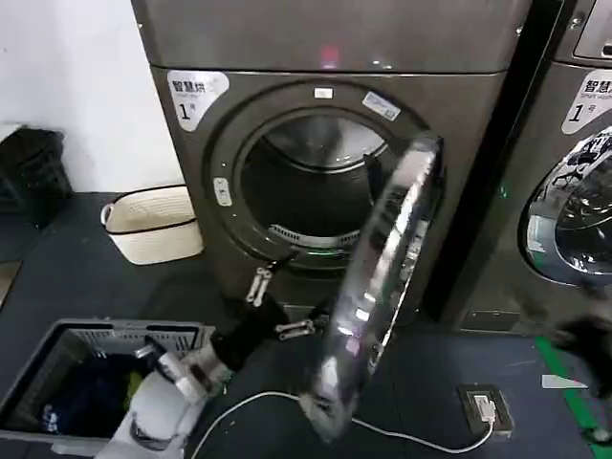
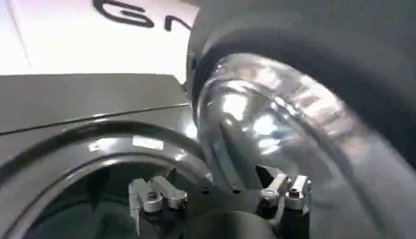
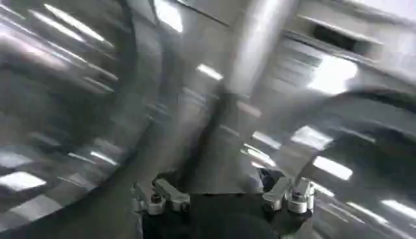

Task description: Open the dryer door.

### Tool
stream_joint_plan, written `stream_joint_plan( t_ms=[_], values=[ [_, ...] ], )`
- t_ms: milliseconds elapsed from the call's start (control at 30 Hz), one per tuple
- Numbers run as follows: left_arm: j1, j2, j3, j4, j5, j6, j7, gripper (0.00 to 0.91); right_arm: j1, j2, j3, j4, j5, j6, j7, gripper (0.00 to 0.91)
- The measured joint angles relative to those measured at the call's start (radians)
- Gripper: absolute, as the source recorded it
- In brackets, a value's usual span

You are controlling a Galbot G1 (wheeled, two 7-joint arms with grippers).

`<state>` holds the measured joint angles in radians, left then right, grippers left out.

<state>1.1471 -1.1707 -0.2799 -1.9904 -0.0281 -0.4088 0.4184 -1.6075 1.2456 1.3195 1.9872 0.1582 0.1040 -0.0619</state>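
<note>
L pincer [image 1: 277, 306] hangs low in front of the dryer [image 1: 191, 220], fingers spread wide, holding nothing; it sits just beside the door's [image 1: 378, 287] free edge, prob. so it can push from inside w/o a grip. R pincer [image 3: 224, 195] also spread wide, empty, facing chrome. Door stands swung well out on its right-side hinge, edge-on to the head cam, drum opening [image 1: 311, 182] exposed. Task looks mostly done. Basket [image 1: 153, 225] on floor at left, crate [image 1: 57, 382] nearer the robot.
</note>
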Motion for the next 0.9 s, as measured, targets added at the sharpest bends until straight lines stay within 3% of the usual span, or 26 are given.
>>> stream_joint_plan(
  t_ms=[167,333,700,900],
  values=[
    [-0.058,-0.025,0.077,0.048,0.007,0.0,-0.003,0.907,-0.001,0.098,0.216,-0.024,-0.029,-0.059,0.158,0.907],
    [-0.133,-0.07,0.181,0.112,0.022,0.009,-0.005,0.907,-0.022,0.114,0.408,-0.092,-0.073,-0.109,0.278,0.907],
    [-0.35,-0.177,0.41,0.288,0.034,0.008,-0.006,0.907,-0.031,0.088,0.61,-0.287,-0.092,-0.022,0.313,0.907],
    [-0.445,-0.264,0.481,0.404,0.045,0.021,-0.005,0.907,-0.017,0.086,0.619,-0.322,-0.102,-0.006,0.322,0.907]
  ],
)
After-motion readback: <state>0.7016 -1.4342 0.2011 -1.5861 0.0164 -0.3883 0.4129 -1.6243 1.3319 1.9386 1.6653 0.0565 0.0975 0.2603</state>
